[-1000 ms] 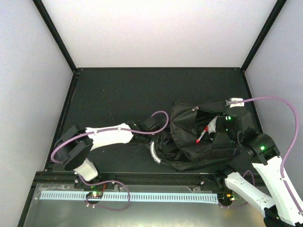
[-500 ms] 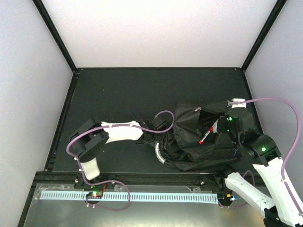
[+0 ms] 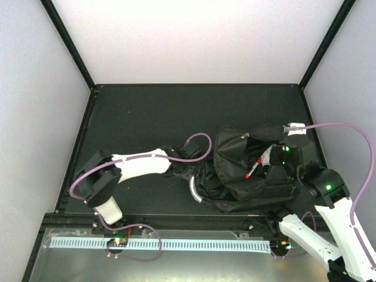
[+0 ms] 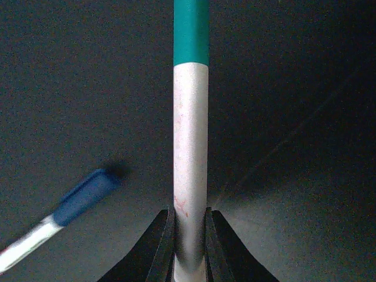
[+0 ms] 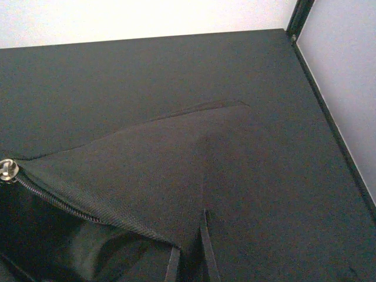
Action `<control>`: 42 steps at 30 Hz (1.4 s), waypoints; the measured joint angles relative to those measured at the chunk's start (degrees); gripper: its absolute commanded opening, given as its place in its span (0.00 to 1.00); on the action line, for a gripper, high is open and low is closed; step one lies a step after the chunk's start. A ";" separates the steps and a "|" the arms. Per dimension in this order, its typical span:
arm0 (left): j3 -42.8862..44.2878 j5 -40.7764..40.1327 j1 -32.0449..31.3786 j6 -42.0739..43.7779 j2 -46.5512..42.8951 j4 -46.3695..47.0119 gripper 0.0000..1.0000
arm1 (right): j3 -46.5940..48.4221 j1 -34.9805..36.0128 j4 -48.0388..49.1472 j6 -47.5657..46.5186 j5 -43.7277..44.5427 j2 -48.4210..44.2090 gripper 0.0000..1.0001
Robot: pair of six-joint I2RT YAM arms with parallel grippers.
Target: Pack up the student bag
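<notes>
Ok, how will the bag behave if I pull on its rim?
Probably floppy: the bag lies slumped and creased on the table, so a pulled rim would likely fold up rather than move the whole bag. The woven fabric by the zipper looks coarse, so it should not slip easily.

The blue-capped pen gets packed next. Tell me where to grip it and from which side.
Grip the blue-capped pen on its white barrel just behind the cap, coming down from above and pinching across its slant. It lies flat on the dark surface, so only its long sides can be gripped.
</notes>
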 measured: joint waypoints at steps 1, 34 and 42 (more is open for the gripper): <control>-0.15 -0.20 0.35 0.00 -1.57 -0.50 0.06 | 0.00 0.00 0.02 0.00 -0.15 0.00 0.06; -2.56 36.65 3.98 4.94 -44.72 17.20 0.02 | -1.64 0.00 3.28 -1.09 -7.96 0.83 0.05; -1.77 48.63 1.64 -3.80 -34.38 23.58 0.02 | -2.10 0.00 4.31 -1.11 -9.01 1.22 0.05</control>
